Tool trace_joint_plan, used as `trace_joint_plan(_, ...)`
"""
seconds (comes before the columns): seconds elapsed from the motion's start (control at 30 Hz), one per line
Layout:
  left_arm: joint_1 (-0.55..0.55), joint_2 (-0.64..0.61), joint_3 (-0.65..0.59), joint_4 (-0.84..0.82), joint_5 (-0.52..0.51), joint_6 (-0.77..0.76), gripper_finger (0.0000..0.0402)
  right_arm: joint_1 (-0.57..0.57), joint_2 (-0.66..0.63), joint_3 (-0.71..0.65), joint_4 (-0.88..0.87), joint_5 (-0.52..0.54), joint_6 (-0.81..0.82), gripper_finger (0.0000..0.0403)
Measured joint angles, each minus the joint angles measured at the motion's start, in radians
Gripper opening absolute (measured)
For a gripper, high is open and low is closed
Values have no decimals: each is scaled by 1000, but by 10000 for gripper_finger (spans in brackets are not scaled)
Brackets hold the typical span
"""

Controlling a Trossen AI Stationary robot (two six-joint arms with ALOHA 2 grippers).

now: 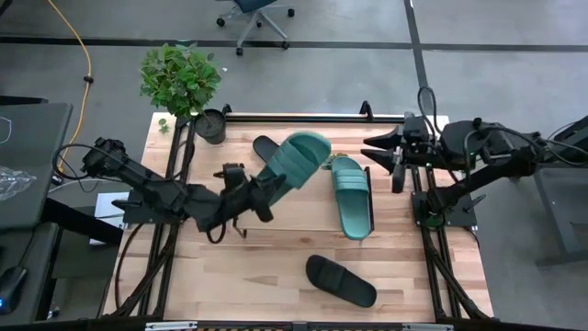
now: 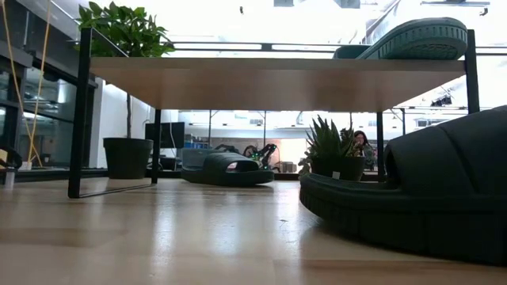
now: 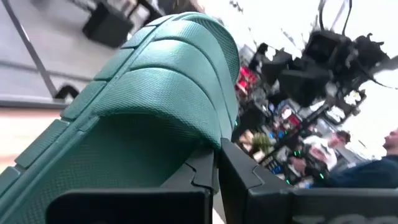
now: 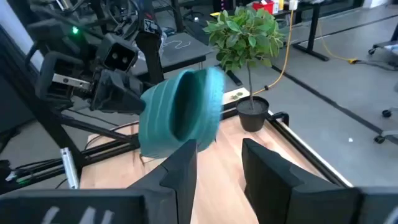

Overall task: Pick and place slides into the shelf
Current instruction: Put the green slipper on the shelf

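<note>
My left gripper (image 1: 264,187) is shut on a teal slide (image 1: 299,161) and holds it up over the middle of the table; the right wrist view shows this teal slide (image 4: 180,112) from its open toe. The second teal slide (image 1: 352,195) lies flat on the shelf's plank top (image 2: 277,79), toward its right end (image 2: 420,38). One black slide (image 1: 265,146) lies under the shelf (image 2: 226,169), partly hidden by the held slide. The other black slide (image 1: 340,280) rests on the table near its front edge. My right gripper (image 1: 397,158) waits open at the table's right side. My left gripper pinches the teal slide between its two fingers by the side edge of its strap, coming level from the table's left. The slide is lifted clear and tilts, toe end (image 3: 168,81) away from the gripper toward the far right. The slide itself hides the exact spot in the wrist view.
A potted plant (image 1: 188,87) stands at the table's far left corner. A small spiky plant (image 2: 337,154) shows beyond the shelf. Black frame rails (image 1: 170,230) run along both table sides. Bare wood lies at the near left (image 1: 230,276). A person (image 3: 379,162) sits beyond the table.
</note>
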State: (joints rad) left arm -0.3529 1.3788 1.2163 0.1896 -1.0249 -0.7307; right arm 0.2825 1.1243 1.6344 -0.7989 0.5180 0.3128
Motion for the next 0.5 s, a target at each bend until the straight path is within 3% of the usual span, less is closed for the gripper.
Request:
trace_joint_plan(0.3, 69, 0, 0, 172, 29, 170, 0, -51, 35, -1, 139, 21, -117, 150)
trace_joint_plan(0.5, 107, 0, 0, 256, 118, 262, 0, -141, 39, -1, 202, -86, -129, 206)
